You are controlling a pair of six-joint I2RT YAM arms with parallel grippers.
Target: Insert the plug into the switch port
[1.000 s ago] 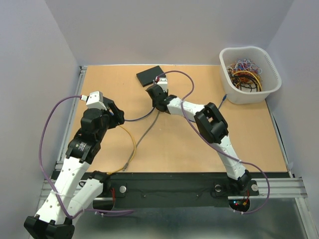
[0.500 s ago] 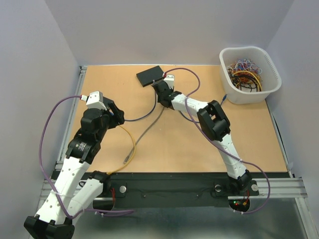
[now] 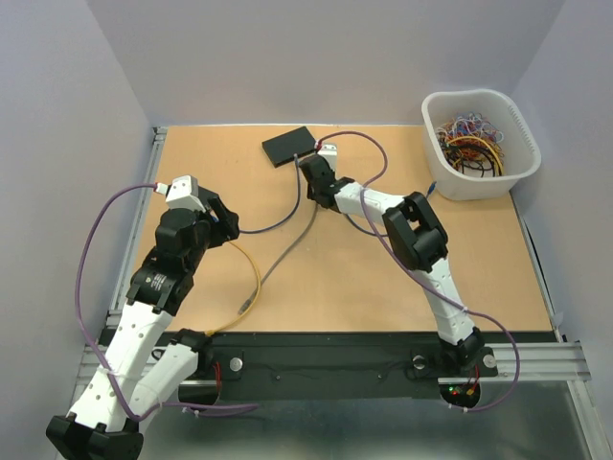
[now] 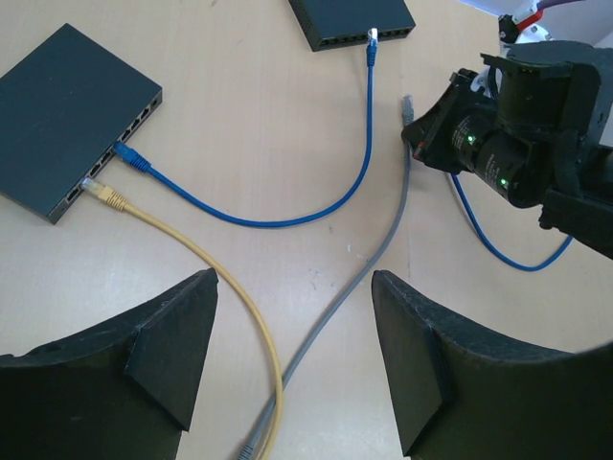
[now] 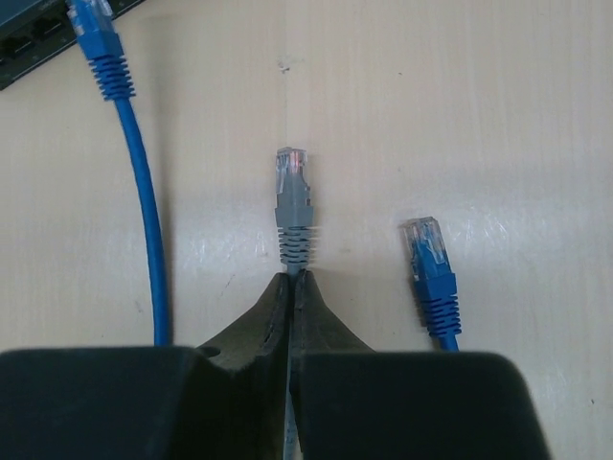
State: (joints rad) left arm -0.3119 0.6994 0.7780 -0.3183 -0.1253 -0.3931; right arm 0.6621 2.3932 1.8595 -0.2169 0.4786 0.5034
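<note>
My right gripper (image 5: 290,280) is shut on the grey cable just behind its grey plug (image 5: 294,206), which points forward just above the table. The black switch (image 3: 290,146) lies just beyond it, its corner showing in the right wrist view (image 5: 38,29) with a blue plug (image 5: 96,38) in a port. In the top view the right gripper (image 3: 312,168) is close in front of the switch. My left gripper (image 4: 292,278) is open and empty above the yellow cable (image 4: 230,297) and grey cable (image 4: 374,259).
A second black switch (image 4: 77,120) holds a blue and a yellow plug. A loose blue plug (image 5: 431,268) lies right of the grey plug. A white bin (image 3: 479,187) of cables stands at the back right. The grey cable trails toward the front (image 3: 278,259).
My right gripper has moved slightly to the right and closed on the grey cable. The grey cable has dragged along. The left arm has not moved.
</note>
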